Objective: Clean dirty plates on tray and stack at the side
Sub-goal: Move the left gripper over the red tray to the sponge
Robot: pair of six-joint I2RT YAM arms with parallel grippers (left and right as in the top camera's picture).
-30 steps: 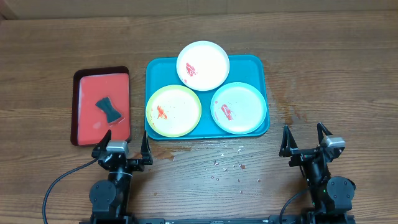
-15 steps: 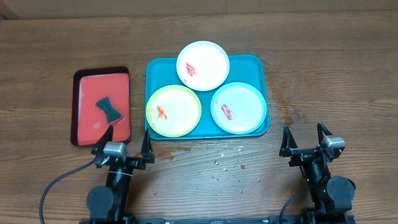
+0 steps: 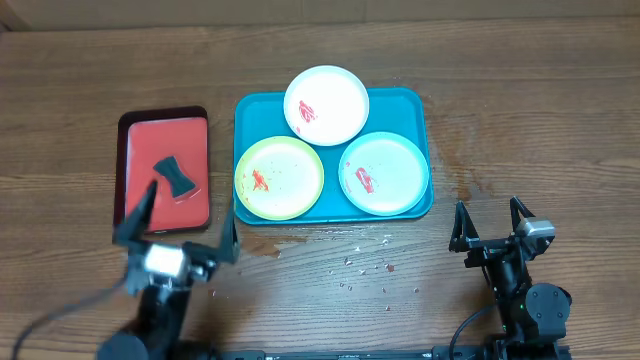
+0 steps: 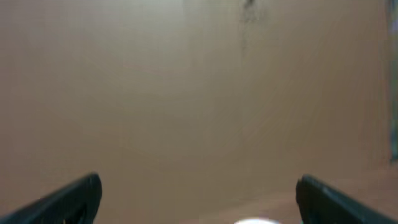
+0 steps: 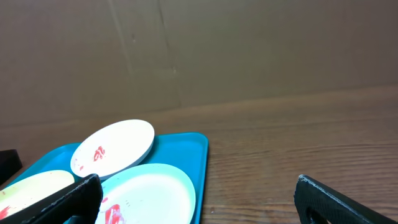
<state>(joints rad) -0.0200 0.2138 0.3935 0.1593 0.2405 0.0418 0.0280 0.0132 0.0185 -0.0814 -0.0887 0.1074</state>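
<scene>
A teal tray (image 3: pixel 252 110) holds three dirty plates: a white plate (image 3: pixel 326 105) at the back, a yellow-green plate (image 3: pixel 280 178) front left and a mint-blue plate (image 3: pixel 385 173) front right, each with red smears. My left gripper (image 3: pixel 178 220) is open and raised in front of the red tray; its wrist view is blurred and shows mostly brown wall, with a bit of a white plate at the bottom edge, between the fingertips (image 4: pixel 68 198). My right gripper (image 3: pixel 492 222) is open and empty, low at the front right. Its view shows the tray (image 5: pixel 196 149), the white plate (image 5: pixel 112 147) and the mint-blue plate (image 5: pixel 149 191).
A smaller red tray (image 3: pixel 165 170) with a dark rim lies left of the teal tray and holds a dark sponge (image 3: pixel 176 176). Crumbs (image 3: pixel 365 265) are scattered on the wooden table in front of the teal tray.
My left gripper has risen and moved left and forward towards the red tray, now looming larger in the overhead view. The right arm has not moved.
</scene>
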